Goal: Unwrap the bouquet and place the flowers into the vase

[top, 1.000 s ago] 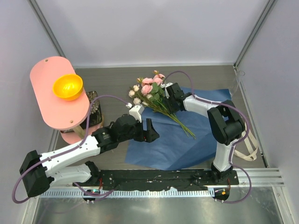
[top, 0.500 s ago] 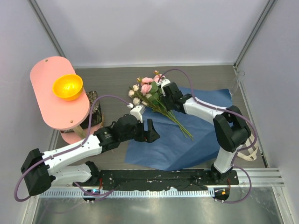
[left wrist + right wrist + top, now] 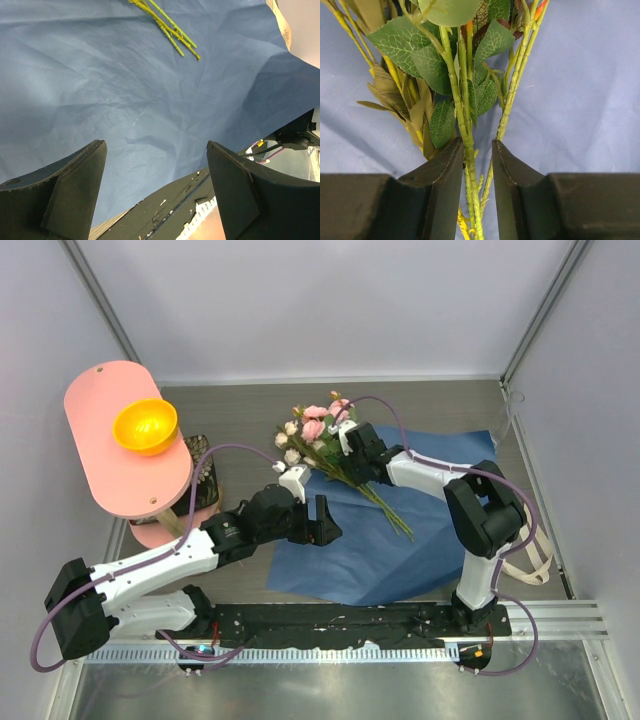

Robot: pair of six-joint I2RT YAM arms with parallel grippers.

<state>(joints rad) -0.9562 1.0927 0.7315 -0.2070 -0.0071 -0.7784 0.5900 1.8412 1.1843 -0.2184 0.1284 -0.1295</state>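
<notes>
Two right fingers (image 3: 445, 190) are closing around the flowers (image 3: 442, 122) low on their thin stems, just below the leaves, over the blue paper (image 3: 580, 100). Light, springy, likely slippery: grip the whole bundle here, not the blooms. Left fingers (image 3: 75, 190) gape wide, empty.

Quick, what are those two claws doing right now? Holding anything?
Left gripper: open, holding nothing, above the blue paper.
Right gripper: still closing around the stems of the flowers.

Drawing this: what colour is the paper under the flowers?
Blue; the paper shows best in the left wrist view.
</notes>
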